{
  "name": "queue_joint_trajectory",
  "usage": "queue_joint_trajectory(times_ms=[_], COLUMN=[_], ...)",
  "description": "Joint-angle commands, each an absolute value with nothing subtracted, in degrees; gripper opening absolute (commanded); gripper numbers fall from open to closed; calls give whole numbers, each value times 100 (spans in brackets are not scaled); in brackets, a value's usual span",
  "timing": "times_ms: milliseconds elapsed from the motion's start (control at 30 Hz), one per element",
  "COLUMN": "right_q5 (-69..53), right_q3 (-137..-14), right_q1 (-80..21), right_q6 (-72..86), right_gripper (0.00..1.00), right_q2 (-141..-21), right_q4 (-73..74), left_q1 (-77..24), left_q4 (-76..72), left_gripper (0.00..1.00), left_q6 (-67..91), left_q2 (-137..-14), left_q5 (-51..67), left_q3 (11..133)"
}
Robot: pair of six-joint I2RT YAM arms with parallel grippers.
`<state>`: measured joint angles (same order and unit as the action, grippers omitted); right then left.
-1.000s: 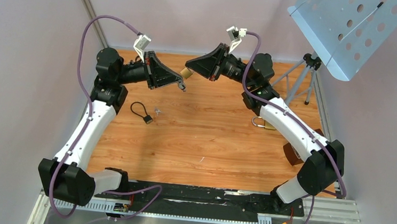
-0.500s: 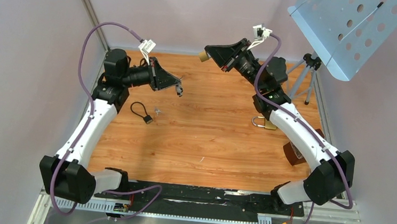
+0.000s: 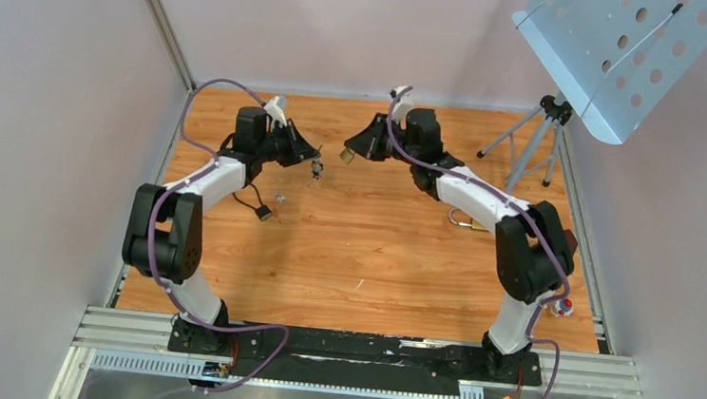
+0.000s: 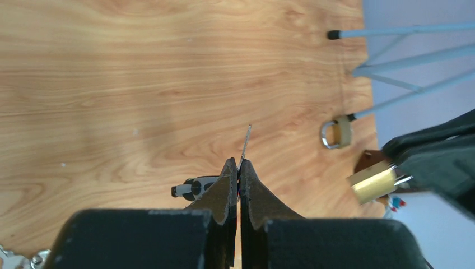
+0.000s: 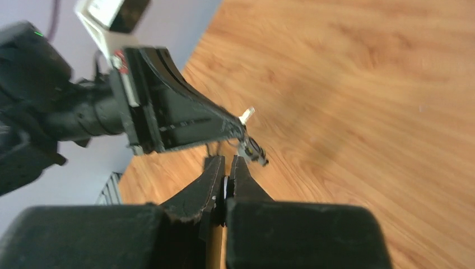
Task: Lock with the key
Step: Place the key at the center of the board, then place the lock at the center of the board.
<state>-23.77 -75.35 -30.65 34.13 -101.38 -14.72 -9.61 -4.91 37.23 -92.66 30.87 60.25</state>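
The left arm and right arm have white shells between chunky black joints. A purple cable trails along each. The fingers are flat black wedges tapering to thin tips. A small green light, I think, glows on the left arm.

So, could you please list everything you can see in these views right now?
key: 1, silver, pinched in the left hand
held padlock: 1, brass, in the right hand
loose padlock: 1, brass, on the table, right side
cable lock: 1, black, table's left side
loose keys: small bunch, silver, next to the cable lock
music stand: 1, pale blue, far right corner
brown object: 1, right edge, cannot identify
table: 1, wood
arms: 2, white and black, left arm and right arm bolted at the near edge
hands: 2, black, both shut, facing each other
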Motion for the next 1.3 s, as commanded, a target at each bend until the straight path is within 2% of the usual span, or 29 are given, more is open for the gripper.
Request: queue_joint_trajectory(times_ms=[0,333,400,433,533,567,633,833,967,1033,1100,1200,1267], right_q5=[-2680,-3001,-2979,-2953,-2795,-2729,-2655,-2305,-2025,-1860,-1660,-1053,-626], right_q3=[-7867,-8582,-8868,-8977,-9139,-9172,-9251,-9432,-9503,-9443,-9327,-9151,-9066], right_q1=[-3070,-3139,-3153,-3164,-3211,-3223,-3226,-3234,-3226,-3224,-3226,-3210,-3155], right_q6=[3191,3432,3401,3375,3298,3262,3228,3120,3059,3051,3032,2980,2992], right_gripper=[0,0,5,5,6,6,5,8,19,28,43,61,65], right_q2=[-10822,-12114,-12340,-12446,-12672,-12731,-12842,-13041,-13100,-13055,-12887,-12523,-12262], right_q4=[-1313,-1225,-986,-871,-779,-760,-727,-525,-325,-248,-180,68,385], left_q1=[-949,-958,-958,-958,-958,-958,-958,-958,-958,-958,-958,-958,-960], left_q4=[-1334,-1672,-1622,-1589,-1310,-1231,-911,-117,251,373,495,650,871], left_gripper=[0,0,8,17,28,35,44,59,66,71,77,91,98], left_q6=[3793,4601,4587,4557,4336,4282,4064,3489,3266,3183,3117,3001,2881], left_q2=[-9907,-10601,-10682,-10706,-10650,-10581,-10457,-9928,-9509,-9275,-9033,-8612,-8367], left_q5=[2737,3013,3021,2990,2821,2665,2380,1571,1184,1005,814,469,257], left_q3=[6186,6015,6000,6013,6050,6083,6148,6250,6259,6224,6163,6071,6059])
